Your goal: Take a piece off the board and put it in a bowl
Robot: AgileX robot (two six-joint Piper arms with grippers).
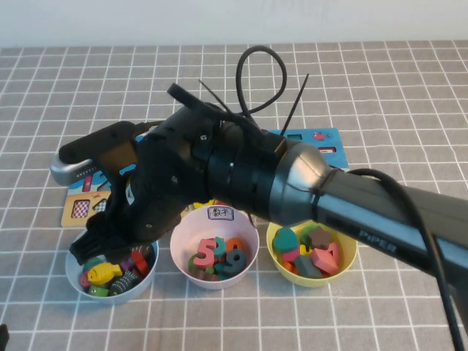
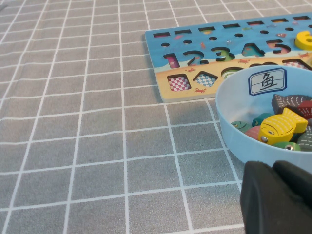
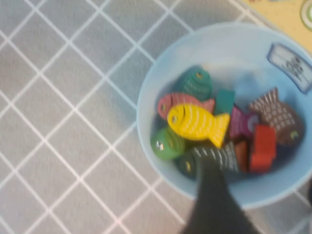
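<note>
Left gripper parked closed and empty on bench's left, clear of work. Over bowl, right gripper spread wide, gripping nothing; piece loose inside, apparently released off board.

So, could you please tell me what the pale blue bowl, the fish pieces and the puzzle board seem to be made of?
The pale blue round bowl looks like smooth moulded plastic with a soft sheen. The yellow fish piece seems painted wood, thick and matte. The flat blue and tan puzzle board looks like printed wood, though its edge leaves that open. The right gripper hangs open over the bowl.
</note>
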